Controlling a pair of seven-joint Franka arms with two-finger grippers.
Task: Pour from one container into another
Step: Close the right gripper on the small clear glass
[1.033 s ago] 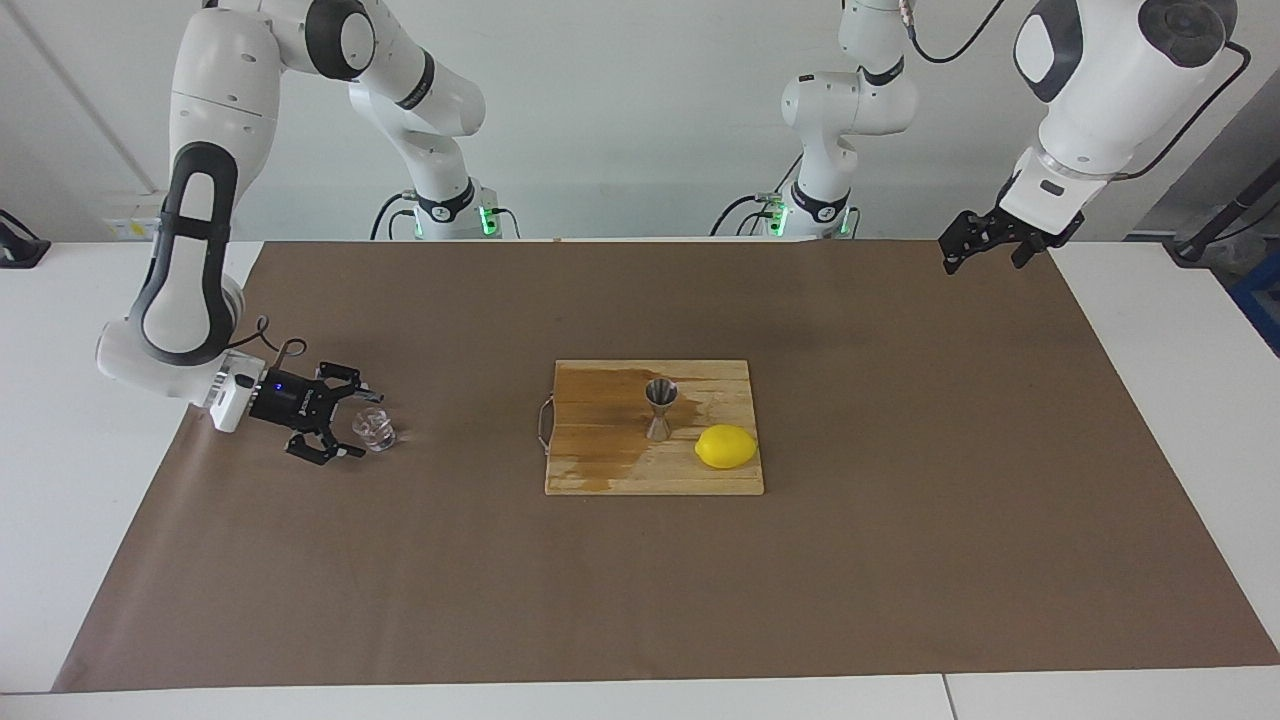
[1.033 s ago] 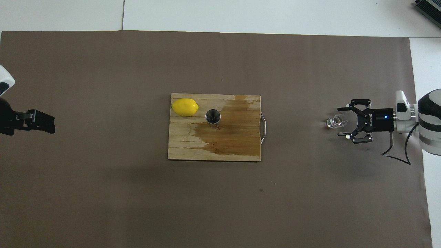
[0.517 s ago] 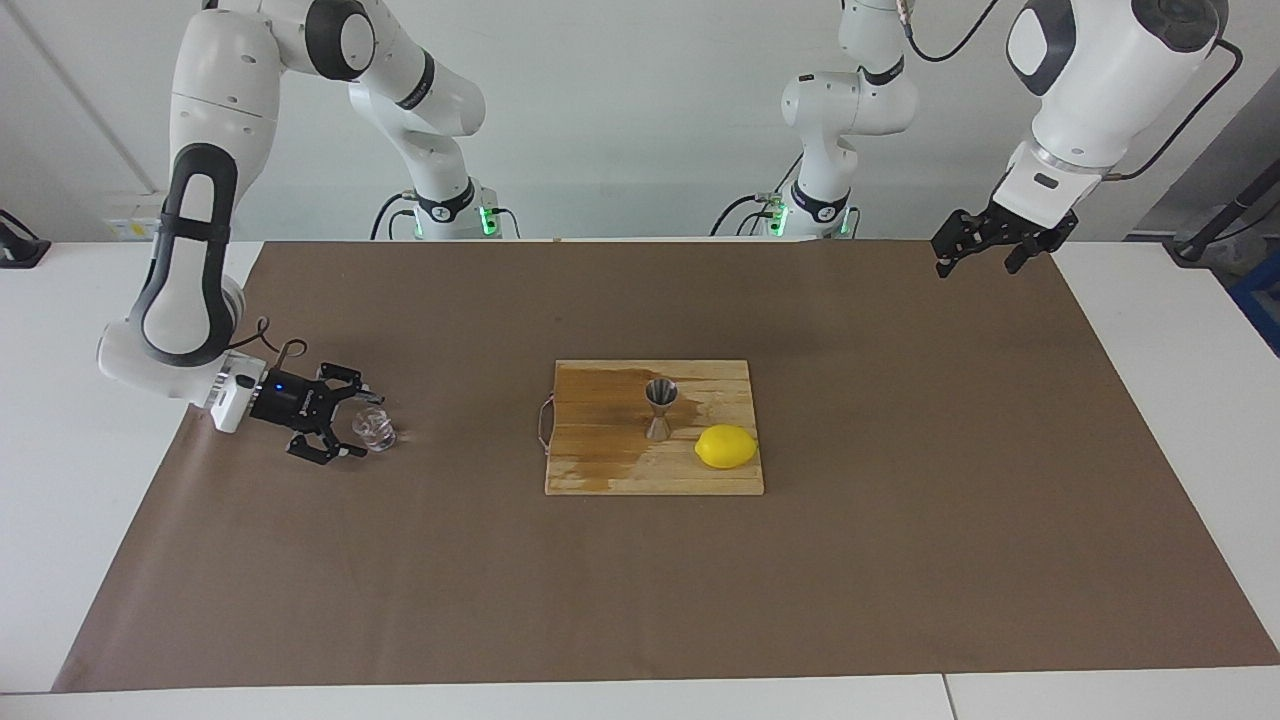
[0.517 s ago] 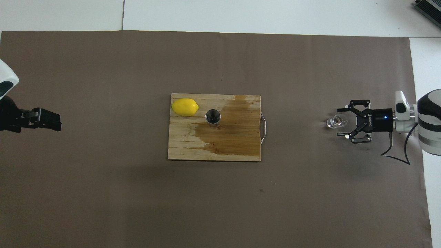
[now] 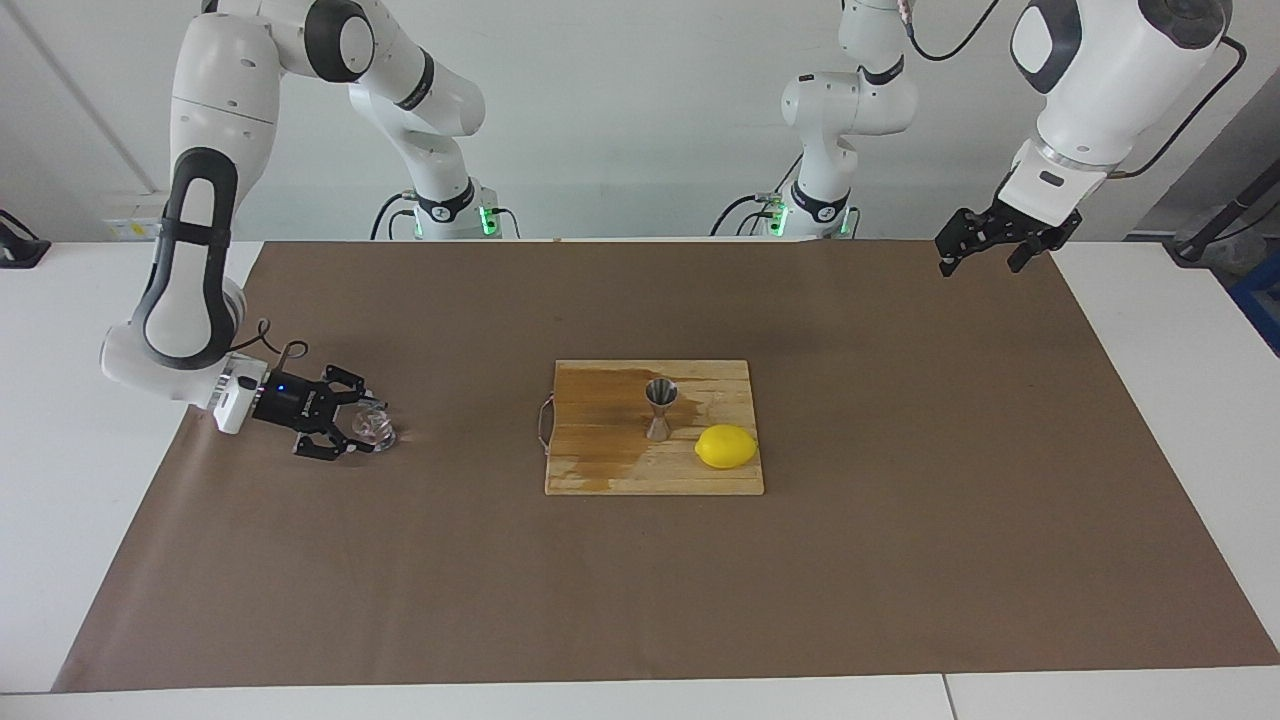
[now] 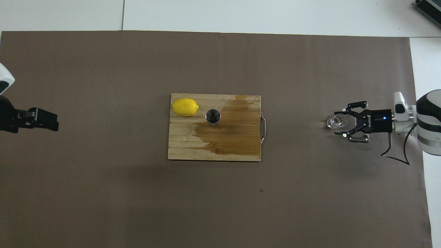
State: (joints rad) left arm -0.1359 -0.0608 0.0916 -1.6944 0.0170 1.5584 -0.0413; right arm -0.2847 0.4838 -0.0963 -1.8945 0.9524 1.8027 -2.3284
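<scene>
Facing view: right gripper (image 5: 362, 430) spread around glass cup (image 5: 374, 427), not clamped; left gripper (image 5: 985, 243) raised, waiting, finger state unreadable.

Count by kind:
- robot arms: two, each with one two-finger gripper, so right gripper (image 5: 362, 428) and left gripper (image 5: 985, 247)
- clear glass cup (image 5: 374, 428): one
- steel jigger (image 5: 660, 408): one
- lemon (image 5: 726, 446): one
- wooden cutting board (image 5: 600, 475): one, with one metal handle (image 5: 543, 424)
- brown paper sheet (image 5: 900, 520) over table: one
- white table (image 5: 60, 420): one
- wet dark patch on board (image 6: 237, 131): one continuous area

Loose items on sheet total: four (cup, jigger, lemon, board)
</scene>
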